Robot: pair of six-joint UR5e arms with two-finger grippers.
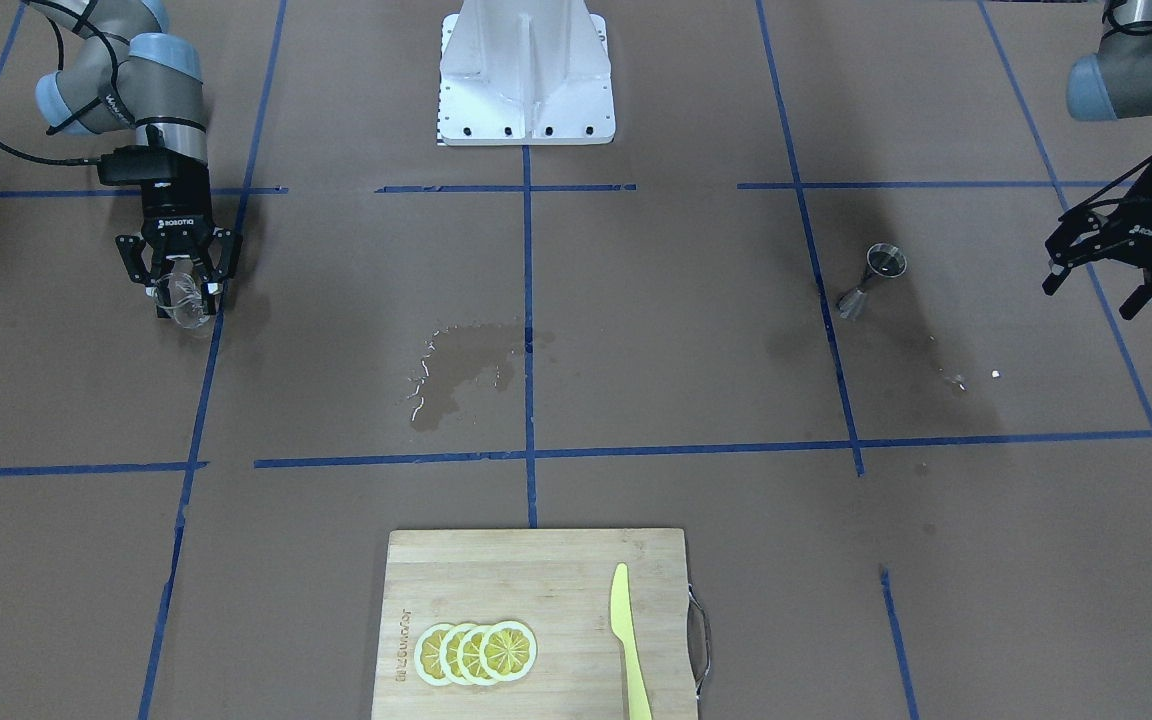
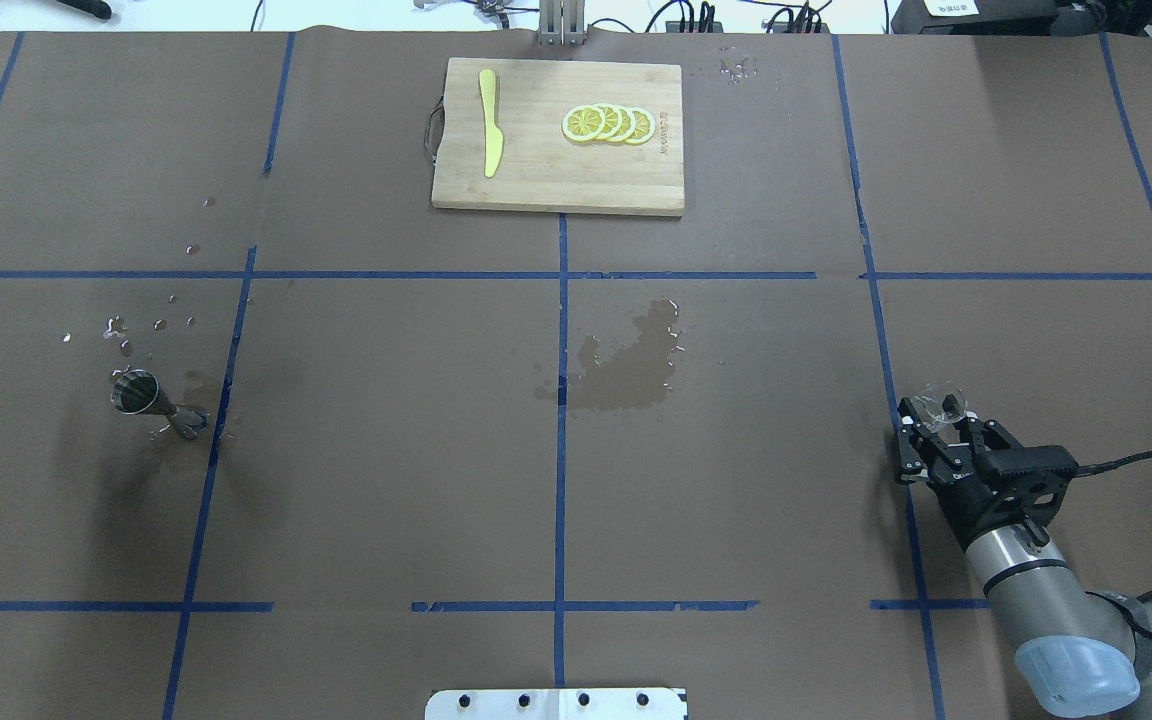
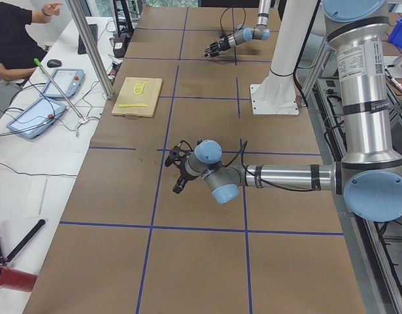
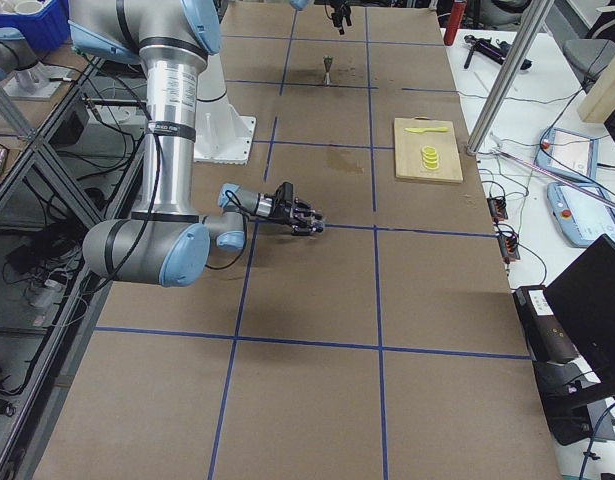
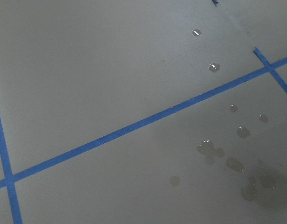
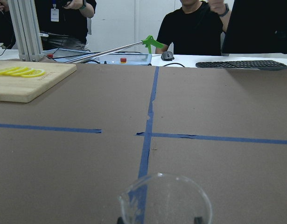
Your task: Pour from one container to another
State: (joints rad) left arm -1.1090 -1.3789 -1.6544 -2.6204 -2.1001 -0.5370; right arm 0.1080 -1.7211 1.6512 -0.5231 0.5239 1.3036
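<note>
The brown surface [image 2: 386, 450], marked into squares by blue tape, carries a wooden cutting board [image 2: 556, 170] at the far edge from the robot. A dark wet patch [image 2: 626, 365] spreads near the middle, beside the centre tape line.

The right pincer [image 2: 936, 420] hangs low over the robot's right side, its fingers clenched on the clear glass tumbler [image 2: 939, 400]. The glass seems tipped with its mouth away from the robot, though its clear wall makes that hard to judge. The left pincer [image 1: 1091, 295] hovers over the opposite side with its fingers spread, released and gripping nothing.

On the board lie a yellow-green plastic knife [image 2: 489, 125] and a row of overlapping lemon slices [image 2: 608, 123], well apart.

The steel jigger [image 2: 136, 392] stands upright on the robot's left side, near the left pincer but clear of it, far from the tumbler. Small water droplets [image 2: 116, 325] dot the paper just beyond it.
</note>
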